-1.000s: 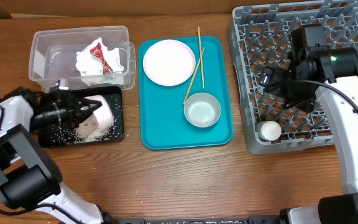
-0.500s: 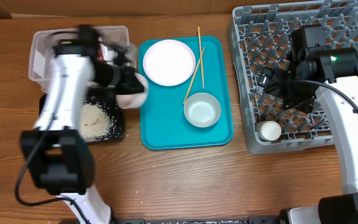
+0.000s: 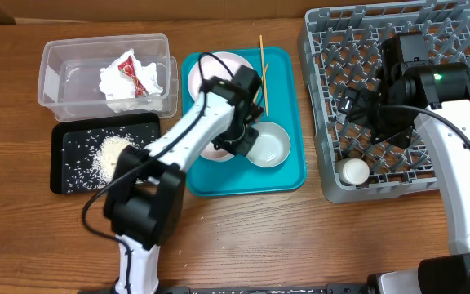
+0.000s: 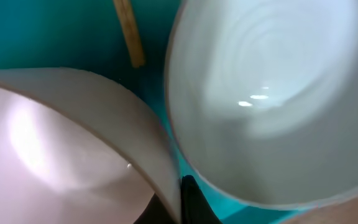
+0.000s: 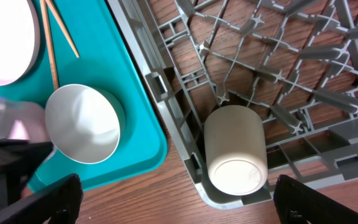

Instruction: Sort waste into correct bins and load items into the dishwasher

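My left gripper is clamped on the rim of the pink bowl, a grip only the left wrist view shows. The bowl sits low on the teal tray, beside the white bowl. At upper left, the clear tub holds the napkin and wrapper, and the black tray holds rice. The cup lies in the rack. The right wrist view shows my right gripper spread wide and empty.
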`<state>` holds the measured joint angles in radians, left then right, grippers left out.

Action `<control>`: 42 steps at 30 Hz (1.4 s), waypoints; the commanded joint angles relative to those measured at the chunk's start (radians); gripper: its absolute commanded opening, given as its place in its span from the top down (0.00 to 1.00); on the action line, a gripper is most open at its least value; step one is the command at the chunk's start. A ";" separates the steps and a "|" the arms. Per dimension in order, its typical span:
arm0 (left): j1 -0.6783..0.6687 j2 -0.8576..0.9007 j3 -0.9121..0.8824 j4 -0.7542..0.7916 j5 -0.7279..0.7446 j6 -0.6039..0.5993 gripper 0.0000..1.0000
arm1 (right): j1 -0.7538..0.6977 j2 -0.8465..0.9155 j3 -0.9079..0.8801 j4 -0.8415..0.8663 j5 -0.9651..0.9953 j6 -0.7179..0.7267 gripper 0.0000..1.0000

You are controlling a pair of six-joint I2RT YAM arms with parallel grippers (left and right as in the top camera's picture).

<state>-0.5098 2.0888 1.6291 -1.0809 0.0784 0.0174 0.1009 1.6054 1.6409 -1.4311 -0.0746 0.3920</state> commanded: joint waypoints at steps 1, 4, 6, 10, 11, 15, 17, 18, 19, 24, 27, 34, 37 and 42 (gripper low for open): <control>-0.001 0.044 -0.005 -0.011 -0.056 -0.041 0.96 | 0.008 -0.018 0.015 0.005 -0.006 0.001 0.00; -0.001 0.043 -0.004 -0.011 -0.053 -0.041 0.92 | 0.008 -0.018 0.015 0.006 -0.006 0.000 0.00; -0.001 0.043 0.000 -0.010 -0.052 -0.041 0.71 | 0.008 -0.018 0.015 0.008 -0.006 0.001 0.00; -0.001 0.043 0.036 -0.026 -0.052 -0.041 0.48 | 0.008 -0.018 0.015 0.009 -0.006 0.001 0.00; -0.001 0.043 0.055 -0.038 -0.052 -0.041 0.45 | 0.008 -0.018 0.015 0.009 -0.006 0.001 0.00; -0.001 0.043 0.169 -0.103 -0.048 -0.041 0.43 | 0.008 -0.018 0.015 0.008 -0.006 0.001 0.00; -0.001 0.043 0.238 -0.127 -0.027 -0.040 0.40 | 0.008 -0.018 0.015 0.009 -0.006 0.001 0.00; -0.001 0.043 0.257 -0.126 -0.020 -0.040 0.37 | 0.008 -0.018 0.015 0.009 -0.006 0.001 0.00; -0.001 0.043 0.274 -0.119 -0.010 -0.035 0.37 | 0.008 -0.018 0.015 0.009 -0.006 0.001 0.00; -0.005 0.052 0.249 0.018 0.079 0.087 0.37 | 0.008 -0.018 0.015 0.015 -0.006 0.001 0.00; -0.010 0.084 0.231 0.043 0.080 0.112 0.39 | 0.008 -0.018 0.015 0.015 -0.006 0.000 0.00; -0.014 0.142 0.231 0.044 0.077 0.107 0.48 | 0.008 -0.018 0.015 0.017 -0.006 0.001 0.00; 0.004 0.138 0.254 0.042 0.072 0.041 0.49 | 0.010 -0.018 0.014 0.051 -0.046 0.001 0.00; 0.069 0.131 0.371 -0.034 0.080 -0.032 0.45 | 0.050 0.004 0.001 0.174 -0.142 0.002 0.03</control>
<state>-0.4957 2.2303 1.8992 -1.0767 0.1459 0.0578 0.1135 1.6054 1.6405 -1.3060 -0.1345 0.3927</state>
